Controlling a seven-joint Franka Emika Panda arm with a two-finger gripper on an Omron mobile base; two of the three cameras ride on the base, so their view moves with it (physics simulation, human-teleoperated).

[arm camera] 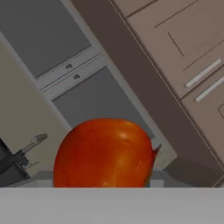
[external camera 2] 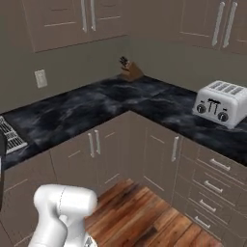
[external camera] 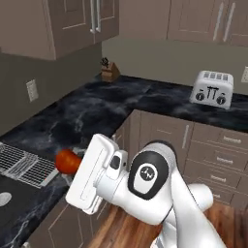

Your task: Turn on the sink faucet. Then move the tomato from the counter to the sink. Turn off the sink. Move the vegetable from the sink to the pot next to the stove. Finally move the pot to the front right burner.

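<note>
One tomato [arm camera: 105, 153] held in the fingers, seemingly round, no clear long axis

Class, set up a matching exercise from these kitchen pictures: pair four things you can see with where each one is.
Things:
1. tomato
2. toaster
3. knife block
4. dish rack

Places:
A. in the far corner of the counter, against the wall
B. on the counter's right-hand run, above the drawers
C. at the counter's left end
D. close up in the hand view, at the hand

Pairs: 1-D, 2-B, 3-A, 4-C
</note>
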